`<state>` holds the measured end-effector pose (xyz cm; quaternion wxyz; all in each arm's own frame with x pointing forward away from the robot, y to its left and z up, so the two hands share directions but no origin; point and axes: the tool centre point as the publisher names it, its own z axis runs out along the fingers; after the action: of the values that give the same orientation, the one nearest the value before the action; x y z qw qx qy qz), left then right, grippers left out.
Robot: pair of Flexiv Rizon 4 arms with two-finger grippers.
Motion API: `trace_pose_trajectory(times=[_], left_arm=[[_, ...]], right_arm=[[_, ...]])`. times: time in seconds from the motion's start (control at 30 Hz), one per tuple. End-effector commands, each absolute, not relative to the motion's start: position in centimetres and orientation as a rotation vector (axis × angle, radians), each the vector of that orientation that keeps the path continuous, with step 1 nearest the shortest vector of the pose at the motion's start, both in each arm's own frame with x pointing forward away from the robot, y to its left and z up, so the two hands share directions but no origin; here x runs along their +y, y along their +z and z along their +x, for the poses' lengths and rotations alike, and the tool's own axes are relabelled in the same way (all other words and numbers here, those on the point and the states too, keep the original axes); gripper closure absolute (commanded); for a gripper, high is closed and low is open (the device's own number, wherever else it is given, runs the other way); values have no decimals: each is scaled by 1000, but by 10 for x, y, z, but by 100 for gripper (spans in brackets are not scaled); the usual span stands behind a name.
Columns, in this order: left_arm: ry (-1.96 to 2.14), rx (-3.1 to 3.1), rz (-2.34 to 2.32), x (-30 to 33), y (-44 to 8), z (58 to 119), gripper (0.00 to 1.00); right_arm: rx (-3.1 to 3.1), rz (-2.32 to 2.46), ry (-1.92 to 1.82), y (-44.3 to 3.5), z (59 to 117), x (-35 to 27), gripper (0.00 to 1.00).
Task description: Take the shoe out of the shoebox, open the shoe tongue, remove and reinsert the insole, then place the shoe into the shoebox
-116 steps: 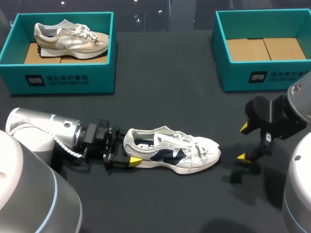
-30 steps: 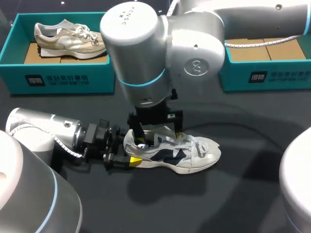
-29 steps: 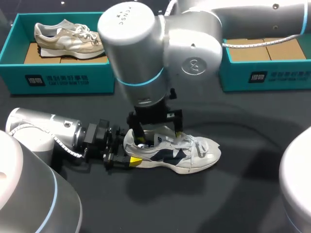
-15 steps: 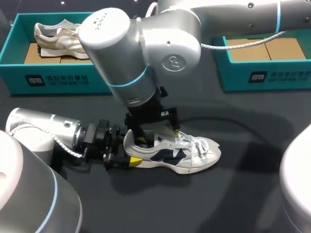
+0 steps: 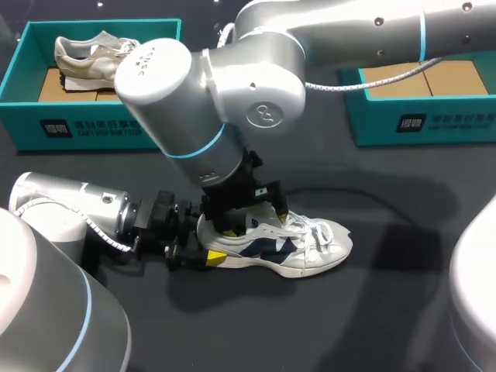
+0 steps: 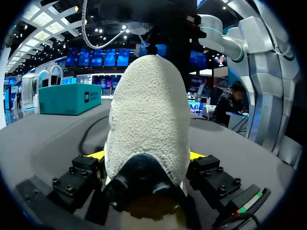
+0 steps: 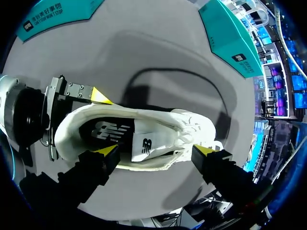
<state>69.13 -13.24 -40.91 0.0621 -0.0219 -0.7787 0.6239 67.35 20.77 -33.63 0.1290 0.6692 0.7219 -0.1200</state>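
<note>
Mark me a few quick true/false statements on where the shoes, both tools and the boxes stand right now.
1. The white shoe lies on the table, outside both boxes. True.
2. The left tool holds the white shoe by its toe. False: it clamps the heel.
3. The right tool is shut on the tongue. False: its fingers stand open just above the white shoe.
4. The left shoebox holds a beige shoe. True.
5. The right shoebox holds a shoe. False: only its cardboard bottom shows.
</note>
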Motion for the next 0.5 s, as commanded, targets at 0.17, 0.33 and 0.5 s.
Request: trace_pose_trajectory(times=[0.17, 0.33, 0.5], left_arm=[[1885, -2355, -65, -133, -409, 692, 100], [1885, -2355, -65, -133, -409, 692, 100], [1885, -2355, -65, -133, -409, 692, 100]], right_arm=[[1923, 2036, -349, -349, 668, 205, 0], [1917, 2037, -362, -350, 672, 198, 0], [1902, 2051, -358, -346, 673, 192, 10]])
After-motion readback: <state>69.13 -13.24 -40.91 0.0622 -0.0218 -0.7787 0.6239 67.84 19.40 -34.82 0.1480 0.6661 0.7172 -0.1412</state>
